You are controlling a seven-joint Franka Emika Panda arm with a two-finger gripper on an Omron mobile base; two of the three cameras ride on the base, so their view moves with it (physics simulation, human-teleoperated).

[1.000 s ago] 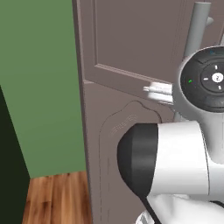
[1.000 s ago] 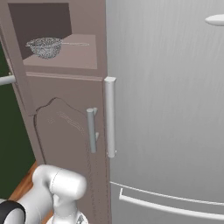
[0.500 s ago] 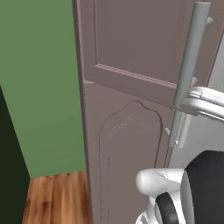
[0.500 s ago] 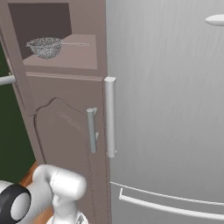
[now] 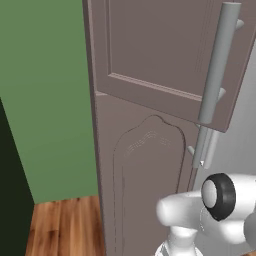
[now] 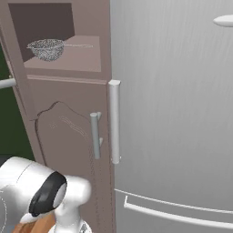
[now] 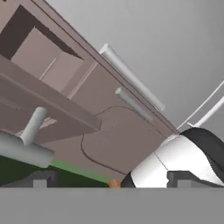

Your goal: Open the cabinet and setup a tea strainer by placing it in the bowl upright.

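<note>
Your gripper (image 7: 109, 177) has its dark blocky tips spread wide, holding nothing. Beyond it, the matte brown-mauve cabinet (image 6: 68, 136) stands open, and the round silvery mesh tea strainer (image 6: 47, 48) sits on its flat shelf.

Steel fridge (image 6: 173, 113) across right half of right base view: vertical bar handle (image 6: 114, 121) on its left edge, horizontal drawer handle (image 6: 177, 214) lower right. Green wall (image 5: 45, 100) at left of left base view, wood floor (image 5: 60, 227) lower left. Lower cabinet door (image 6: 68, 150) with arched panel, short grey handle (image 6: 95, 135).
</note>
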